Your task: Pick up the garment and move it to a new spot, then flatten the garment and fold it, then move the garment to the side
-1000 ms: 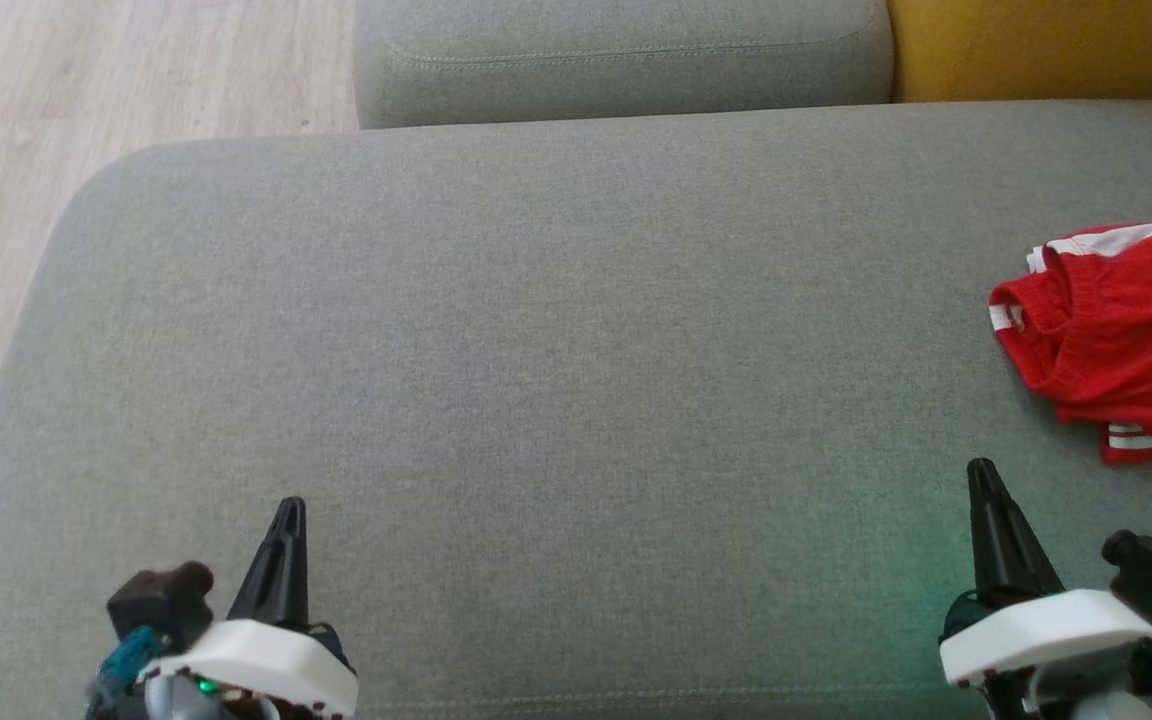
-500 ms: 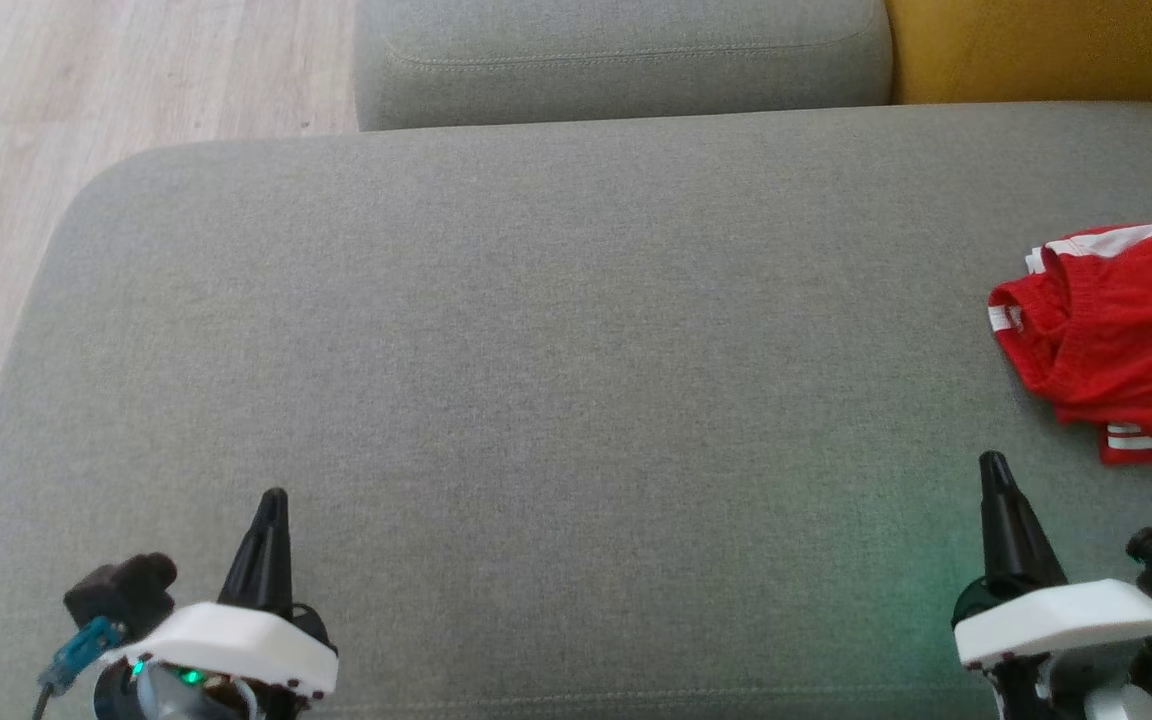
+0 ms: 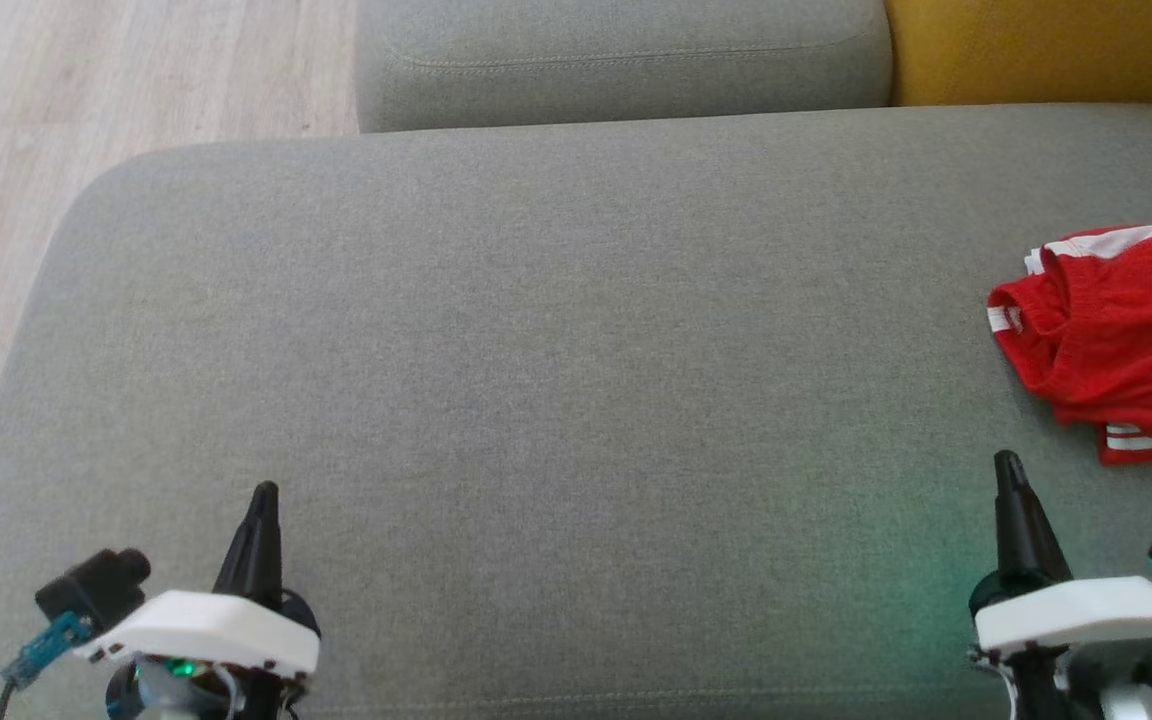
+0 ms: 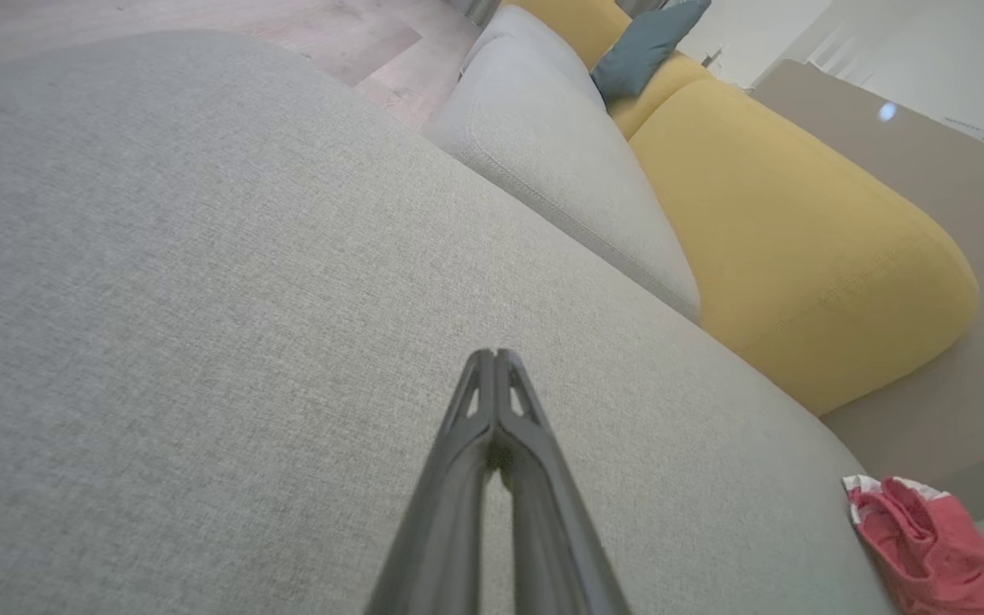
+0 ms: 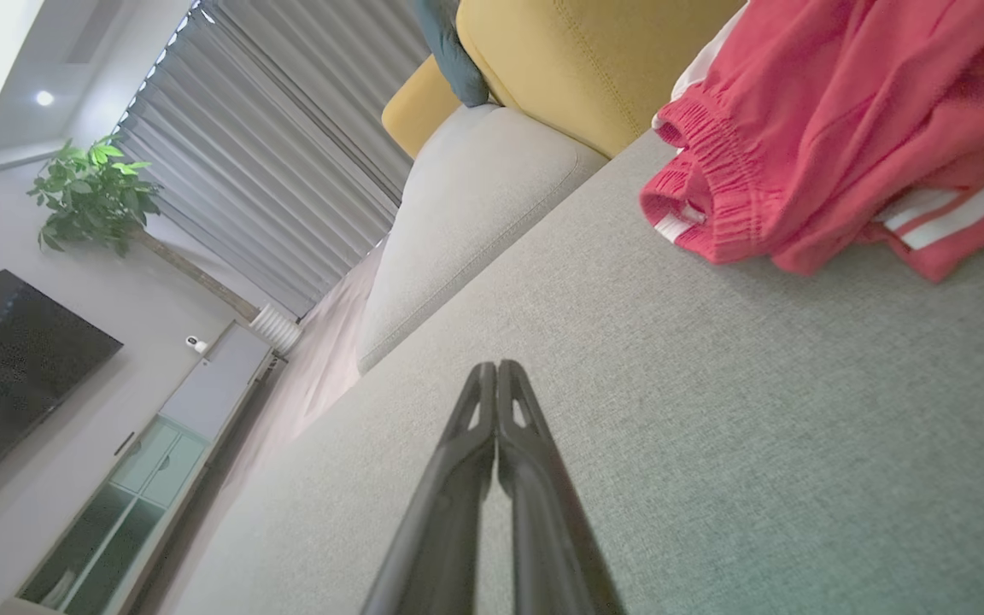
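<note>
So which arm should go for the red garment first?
Right. The right hand sits close to the crumpled red garment; the left hand is far across the grey cushion. Both are shut, so it must open first.

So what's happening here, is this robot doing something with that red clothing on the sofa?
A two-armed robot faces a grey sofa cushion. A red garment with white stripes lies bunched up at the cushion's right side, untouched. The left claw and right claw are both shut and empty, at the near edge. The right claw is nearer the garment but apart from it.
</note>
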Controlling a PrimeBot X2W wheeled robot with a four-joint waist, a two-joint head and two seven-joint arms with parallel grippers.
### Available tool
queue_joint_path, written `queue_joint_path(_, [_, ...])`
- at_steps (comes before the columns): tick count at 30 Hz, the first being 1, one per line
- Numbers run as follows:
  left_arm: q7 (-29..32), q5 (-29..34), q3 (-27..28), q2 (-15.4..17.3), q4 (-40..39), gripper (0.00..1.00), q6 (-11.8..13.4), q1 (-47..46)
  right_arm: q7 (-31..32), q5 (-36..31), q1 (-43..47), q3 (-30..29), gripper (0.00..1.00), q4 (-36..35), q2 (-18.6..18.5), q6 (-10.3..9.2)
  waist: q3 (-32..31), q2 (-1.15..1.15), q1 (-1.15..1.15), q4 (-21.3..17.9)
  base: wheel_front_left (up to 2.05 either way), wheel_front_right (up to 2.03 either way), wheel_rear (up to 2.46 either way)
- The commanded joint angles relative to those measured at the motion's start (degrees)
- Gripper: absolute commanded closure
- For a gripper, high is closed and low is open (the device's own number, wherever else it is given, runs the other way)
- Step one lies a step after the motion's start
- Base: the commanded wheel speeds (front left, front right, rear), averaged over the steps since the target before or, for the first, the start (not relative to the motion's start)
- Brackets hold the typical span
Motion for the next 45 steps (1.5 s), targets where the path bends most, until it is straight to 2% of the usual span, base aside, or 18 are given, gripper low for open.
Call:
queue_joint_path(1, [0.26,-1.7,1.46,0.3,-1.68,1.0,-0.44,-2.99,0.19,1.82,-3.32,0.23,1.0,-1.61,-1.15,-0.02,-0.01,0.0,0.0,0.0,0.0,0.0,0.0])
queue_joint_path(45, [7.08,-30.38,7.9,-1.24,0.13,1.0,-4.23,-5.99,3.46,30.18,-6.95,-1.54,1.0,1.59,-1.4,-0.03,-0.48,0.0,0.0,-0.02,0.0,0.0,0.0])
